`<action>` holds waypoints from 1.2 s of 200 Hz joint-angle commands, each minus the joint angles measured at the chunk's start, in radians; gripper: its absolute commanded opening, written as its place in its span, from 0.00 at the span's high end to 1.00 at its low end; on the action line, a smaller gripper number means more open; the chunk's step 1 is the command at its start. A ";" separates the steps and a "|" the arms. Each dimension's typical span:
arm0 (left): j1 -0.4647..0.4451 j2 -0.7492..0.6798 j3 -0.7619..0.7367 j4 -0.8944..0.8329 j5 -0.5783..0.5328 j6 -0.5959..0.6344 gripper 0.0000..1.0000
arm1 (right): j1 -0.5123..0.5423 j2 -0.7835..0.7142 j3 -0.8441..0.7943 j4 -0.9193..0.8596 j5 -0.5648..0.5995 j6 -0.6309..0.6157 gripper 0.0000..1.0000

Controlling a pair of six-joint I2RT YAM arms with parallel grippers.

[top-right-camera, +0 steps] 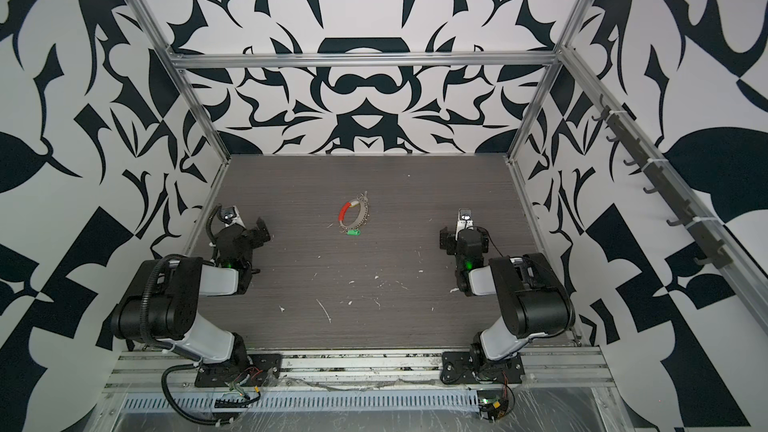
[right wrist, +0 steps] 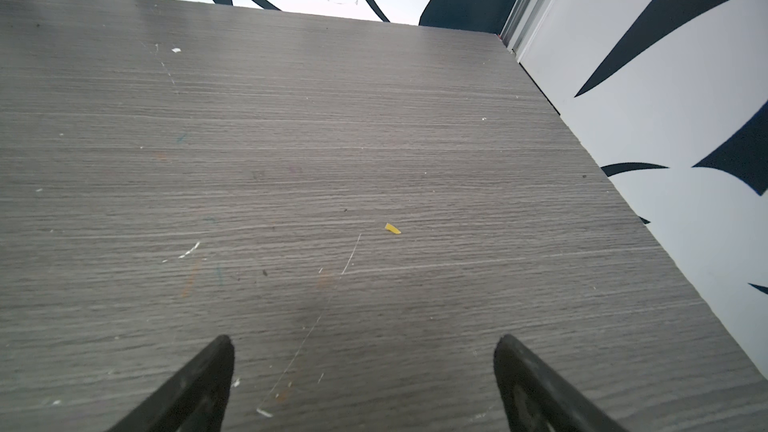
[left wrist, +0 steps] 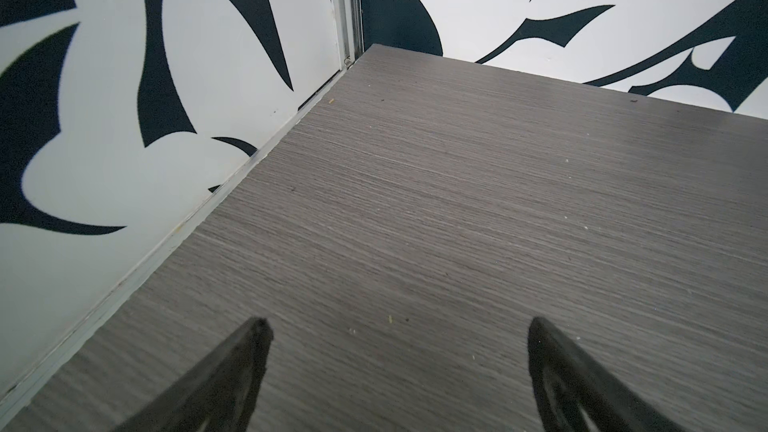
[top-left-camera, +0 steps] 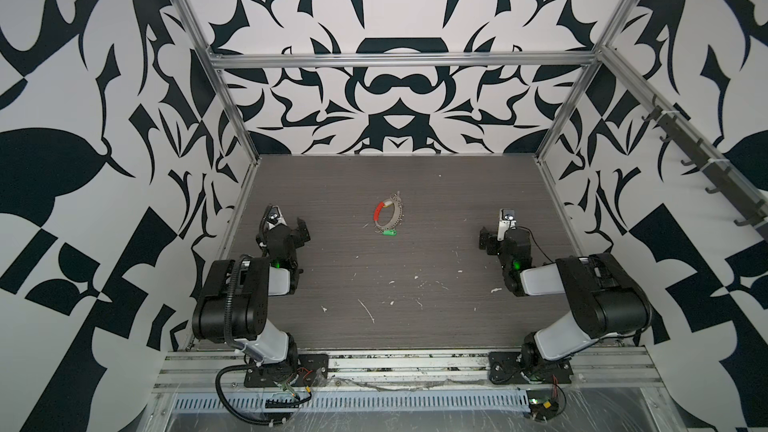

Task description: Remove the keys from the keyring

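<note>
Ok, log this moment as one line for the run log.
stage: not started | keyring: lying on table, untouched | green key: at keyring's near end | left tool: open, empty | right tool: open, empty

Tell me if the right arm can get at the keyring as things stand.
Probably yes: only bare table lies between the open right claw and the keyring, with nothing blocking the way.

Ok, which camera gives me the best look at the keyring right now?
A top view. Both top views show the keyring whole, lying on the table, with the red sleeve on its left arc and the green-headed key at its near end. Neither wrist view shows it at all, only bare table.
</note>
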 commanded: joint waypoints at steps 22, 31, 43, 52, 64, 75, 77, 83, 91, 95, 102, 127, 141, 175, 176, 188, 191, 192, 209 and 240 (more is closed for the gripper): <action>0.001 -0.006 -0.006 0.027 0.003 -0.003 0.01 | 0.000 -0.015 0.026 0.017 -0.007 -0.001 0.00; 0.001 -0.011 -0.011 0.039 -0.017 -0.003 0.01 | 0.002 -0.019 0.021 0.027 0.016 0.004 0.00; 0.001 -0.046 -0.003 -0.016 -0.018 -0.012 0.01 | 0.014 -0.063 0.023 -0.008 0.032 0.005 0.00; 0.001 -0.072 0.011 -0.063 -0.008 -0.010 0.01 | 0.023 -0.106 0.047 -0.093 0.043 0.002 0.00; 0.001 -0.108 0.027 -0.119 0.001 -0.007 0.01 | 0.028 -0.147 0.106 -0.240 0.047 0.007 0.00; 0.001 -0.143 0.038 -0.169 -0.005 -0.008 0.01 | 0.036 -0.167 0.151 -0.350 0.064 0.020 0.00; 0.001 -0.150 0.040 -0.178 -0.006 -0.008 0.01 | 0.039 -0.169 0.161 -0.367 0.068 0.022 0.00; 0.001 -0.171 0.048 -0.209 -0.007 -0.010 0.01 | 0.048 -0.177 0.180 -0.401 0.075 0.023 0.00; 0.001 -0.199 0.061 -0.250 -0.009 -0.011 0.01 | 0.061 -0.189 0.194 -0.430 0.090 0.022 0.00; 0.001 -0.212 0.068 -0.270 -0.008 -0.011 0.01 | 0.069 -0.196 0.198 -0.436 0.103 0.022 0.00; 0.001 -0.235 0.080 -0.302 -0.014 -0.013 0.01 | 0.082 -0.211 0.203 -0.446 0.129 0.027 0.00; 0.001 -0.356 0.100 -0.361 -0.060 -0.108 0.01 | 0.137 -0.283 0.214 -0.459 0.203 0.054 0.00; 0.001 -0.402 0.092 -0.306 -0.072 -0.183 0.01 | 0.143 -0.313 0.229 -0.475 0.225 0.117 0.00; 0.003 -0.514 0.077 -0.321 -0.136 -0.576 0.01 | 0.106 -0.408 0.272 -0.794 0.275 0.761 0.00; 0.004 -0.521 0.076 -0.327 -0.139 -0.590 0.01 | 0.099 -0.409 0.271 -0.795 0.255 0.770 0.00; 0.017 -0.584 0.067 -0.416 -0.137 -0.757 0.01 | 0.018 -0.398 0.247 -0.703 -0.025 0.744 0.01; 0.021 -0.596 0.067 -0.430 -0.120 -0.774 0.01 | 0.012 -0.391 0.245 -0.688 -0.077 0.747 0.03; 0.024 -0.600 0.067 -0.435 -0.114 -0.778 0.01 | 0.010 -0.390 0.245 -0.687 -0.085 0.746 0.03; 0.043 -0.633 0.090 -0.499 -0.018 -0.810 0.01 | 0.009 -0.347 0.262 -0.679 -0.170 0.734 0.12; 0.049 -0.639 0.125 -0.579 0.111 -0.867 0.01 | 0.012 -0.323 0.250 -0.639 -0.236 0.765 0.04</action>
